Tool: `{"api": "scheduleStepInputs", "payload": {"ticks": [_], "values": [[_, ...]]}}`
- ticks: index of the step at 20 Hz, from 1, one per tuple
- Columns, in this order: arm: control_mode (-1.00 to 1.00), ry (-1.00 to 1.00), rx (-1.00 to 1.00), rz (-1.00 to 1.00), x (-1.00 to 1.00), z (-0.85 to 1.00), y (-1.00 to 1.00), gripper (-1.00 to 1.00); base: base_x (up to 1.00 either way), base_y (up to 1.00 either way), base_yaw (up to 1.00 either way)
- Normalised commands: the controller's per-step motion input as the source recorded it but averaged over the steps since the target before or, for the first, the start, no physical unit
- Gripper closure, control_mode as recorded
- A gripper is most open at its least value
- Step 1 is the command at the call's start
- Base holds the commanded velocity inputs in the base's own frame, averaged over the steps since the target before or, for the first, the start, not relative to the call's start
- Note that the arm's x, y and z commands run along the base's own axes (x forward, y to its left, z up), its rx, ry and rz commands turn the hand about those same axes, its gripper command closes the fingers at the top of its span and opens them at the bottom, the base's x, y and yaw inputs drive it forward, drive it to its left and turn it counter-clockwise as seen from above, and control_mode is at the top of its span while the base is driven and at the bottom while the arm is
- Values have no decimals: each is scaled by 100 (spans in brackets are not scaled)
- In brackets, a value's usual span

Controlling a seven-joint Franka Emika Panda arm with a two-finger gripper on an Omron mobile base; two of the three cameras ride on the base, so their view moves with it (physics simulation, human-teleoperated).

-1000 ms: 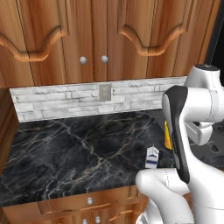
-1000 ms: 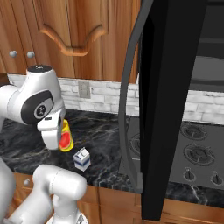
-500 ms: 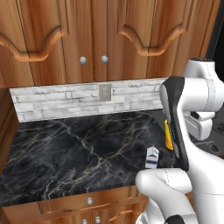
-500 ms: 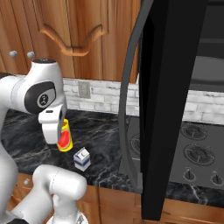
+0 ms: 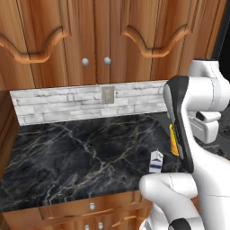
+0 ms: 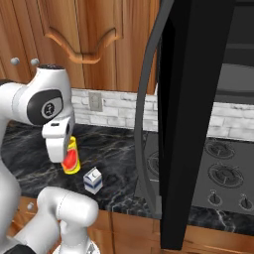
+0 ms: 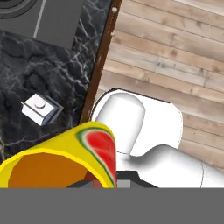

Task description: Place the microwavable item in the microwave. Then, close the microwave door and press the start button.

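With the cup clamped in the shut hand above the worktop, it could be knocked loose against the open door on the swing into the microwave.

Milk carton upright on black marble counter — stovetop beside, wooden cabinets above.

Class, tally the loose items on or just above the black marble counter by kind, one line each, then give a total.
Yellow cup with a watermelon picture: 1
White-and-blue milk carton: 1
Total: 2
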Motion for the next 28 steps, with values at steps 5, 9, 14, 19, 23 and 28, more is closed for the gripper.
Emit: {"api": "scheduleStepInputs", "payload": {"ticks": [5, 9, 14, 19, 23, 28], "values": [[100, 0, 0, 0, 0, 0, 0, 100, -92, 11, -1], [100, 0, 0, 0, 0, 0, 0, 100, -100, 2, -6], [100, 0, 0, 0, 0, 0, 0, 100, -96, -5, -14], [100, 0, 0, 0, 0, 0, 0, 100, -69, -41, -17], [100, 0, 0, 0, 0, 0, 0, 100, -31, -72, -11], [100, 0, 0, 0, 0, 0, 0, 100, -1, -96, -1]]}}
